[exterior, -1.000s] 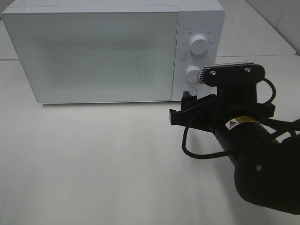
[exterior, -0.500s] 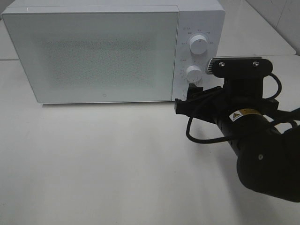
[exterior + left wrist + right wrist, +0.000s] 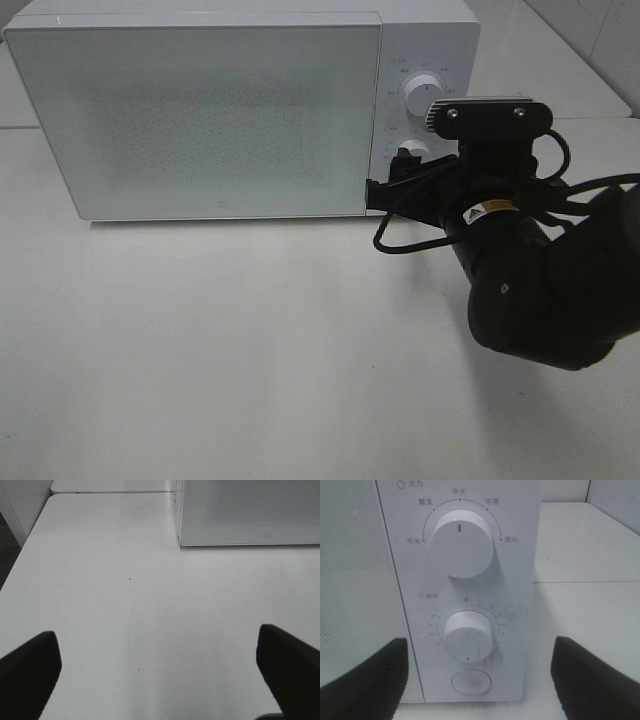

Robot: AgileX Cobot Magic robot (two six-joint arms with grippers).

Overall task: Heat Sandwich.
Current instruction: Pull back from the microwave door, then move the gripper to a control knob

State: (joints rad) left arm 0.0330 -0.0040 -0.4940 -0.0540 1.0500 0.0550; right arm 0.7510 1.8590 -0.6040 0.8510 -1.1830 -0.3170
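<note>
Plain white table (image 3: 200, 350), evenly lit

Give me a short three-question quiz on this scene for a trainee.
1. True or false: the door of the microwave is shut.
2. Which does the right gripper face? A. the control panel with its knobs; B. a pink plate; C. a cup.
3. Fill in: the left gripper stands ___ above the white table.
Key: 1 true; 2 A; 3 open.
</note>
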